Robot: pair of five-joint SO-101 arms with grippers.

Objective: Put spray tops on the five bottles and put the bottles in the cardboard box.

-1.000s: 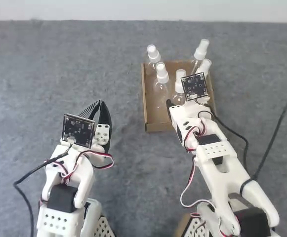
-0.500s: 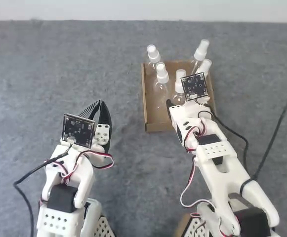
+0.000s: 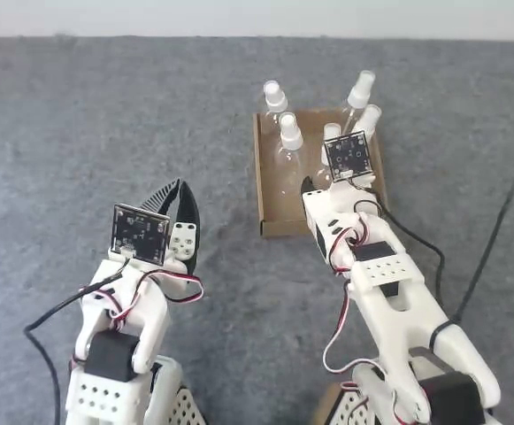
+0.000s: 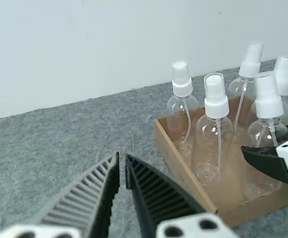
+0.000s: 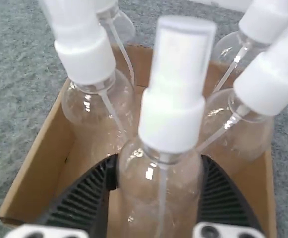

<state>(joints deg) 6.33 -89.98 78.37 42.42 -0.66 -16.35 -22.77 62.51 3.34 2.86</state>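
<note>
The right gripper pinches a clear spray-topped bottle, upright inside the cardboard box. The box lies at 1 o'clock on the grey table. Four other capped bottles stand in the box, from 10 to 1 o'clock of the held one. The left gripper, at 8 o'clock, has its jaws almost pressed together on nothing.

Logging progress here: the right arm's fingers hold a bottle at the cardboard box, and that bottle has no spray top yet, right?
No. The bottle between the right arm's fingers wears a white spray top, as the right wrist view shows. The rest stands: the fingers hold it at the cardboard box.
</note>
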